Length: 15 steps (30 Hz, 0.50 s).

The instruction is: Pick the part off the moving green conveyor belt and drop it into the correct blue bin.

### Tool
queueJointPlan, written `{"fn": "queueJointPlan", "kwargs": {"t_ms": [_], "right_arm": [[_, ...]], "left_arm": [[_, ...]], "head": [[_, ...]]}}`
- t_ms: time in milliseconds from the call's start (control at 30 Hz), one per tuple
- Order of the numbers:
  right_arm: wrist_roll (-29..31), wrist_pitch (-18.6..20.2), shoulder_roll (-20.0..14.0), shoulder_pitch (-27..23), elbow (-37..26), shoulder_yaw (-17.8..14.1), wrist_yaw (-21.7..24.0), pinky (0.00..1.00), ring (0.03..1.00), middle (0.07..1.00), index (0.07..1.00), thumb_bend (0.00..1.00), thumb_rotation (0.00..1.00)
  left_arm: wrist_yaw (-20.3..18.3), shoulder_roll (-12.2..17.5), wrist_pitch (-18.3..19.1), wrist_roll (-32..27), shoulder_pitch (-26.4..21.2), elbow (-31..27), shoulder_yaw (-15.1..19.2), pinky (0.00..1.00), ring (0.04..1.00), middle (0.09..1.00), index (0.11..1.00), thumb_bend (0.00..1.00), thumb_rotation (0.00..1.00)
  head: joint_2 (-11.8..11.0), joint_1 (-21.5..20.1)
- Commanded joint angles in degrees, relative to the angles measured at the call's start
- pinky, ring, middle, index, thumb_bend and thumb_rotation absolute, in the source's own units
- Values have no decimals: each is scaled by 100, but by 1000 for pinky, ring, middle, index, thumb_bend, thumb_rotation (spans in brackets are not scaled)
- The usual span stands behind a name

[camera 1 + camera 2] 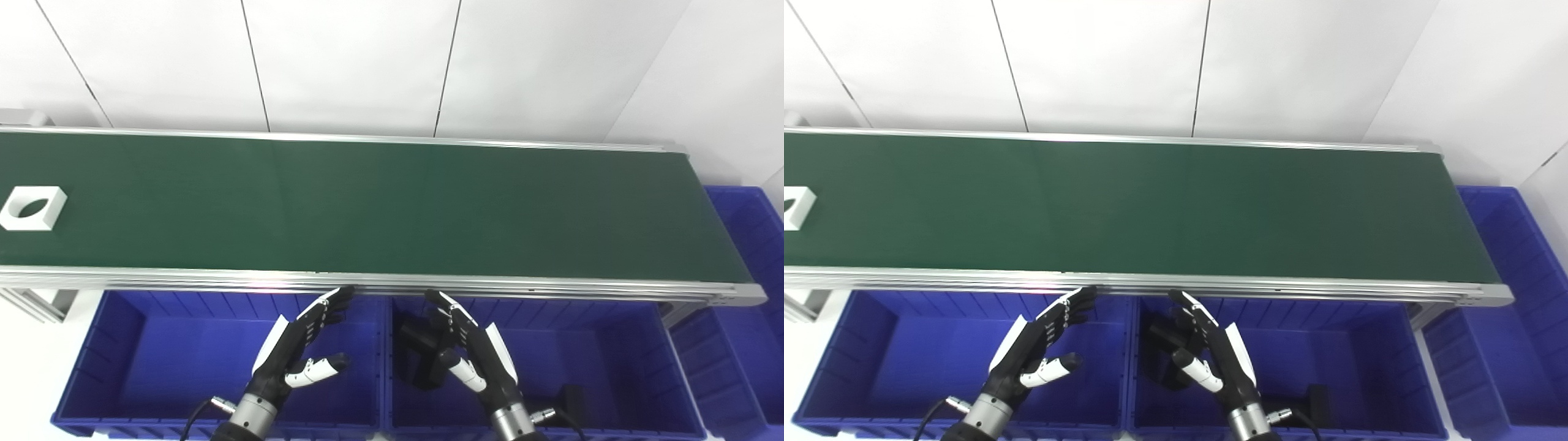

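Observation:
A white square part with a round hole lies on the green conveyor belt at its far left end; in the right eye view only its corner shows at the picture's edge. My left hand hovers open over the left blue bin, palm turned inward, holding nothing. Over the middle blue bin, my right hand is likewise open and holds nothing. Both hands are below the belt's near rail, far from the white part.
Black parts lie in the middle bin behind my right hand, and another dark piece sits near its front. A third blue bin stands past the belt's right end. An aluminium rail edges the belt's near side.

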Motion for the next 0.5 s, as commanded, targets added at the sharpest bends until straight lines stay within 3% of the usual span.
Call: {"fn": "queueJointPlan", "kwargs": {"t_ms": [0, 33, 133, 167, 467], "right_arm": [[31, -206, 15, -48, -144, -7, 26, 803, 844, 895, 879, 933, 931], [29, -206, 16, -49, -146, -5, 20, 804, 845, 895, 879, 931, 933], [36, -206, 19, -52, -137, 0, 18, 802, 846, 895, 881, 938, 975], [50, -206, 23, -51, -136, -3, 26, 803, 846, 897, 883, 943, 988], [35, -206, 24, -37, -146, -3, 8, 810, 844, 897, 879, 932, 1000]], "left_arm": [[82, 27, -191, 44, -1, -139, -5, 835, 873, 889, 857, 961, 754], [167, 34, -191, 111, 15, -164, -22, 833, 872, 889, 856, 961, 759], [263, 31, -191, 125, 68, -238, -41, 816, 874, 887, 852, 955, 958], [272, 28, -191, 104, 82, -252, -42, 814, 874, 887, 852, 953, 979], [276, 14, -191, 76, 96, -268, -51, 807, 867, 880, 843, 969, 1000]], "head": [[7, 10], [9, 17], [6, 17], [6, 17], [-8, 30]]}}
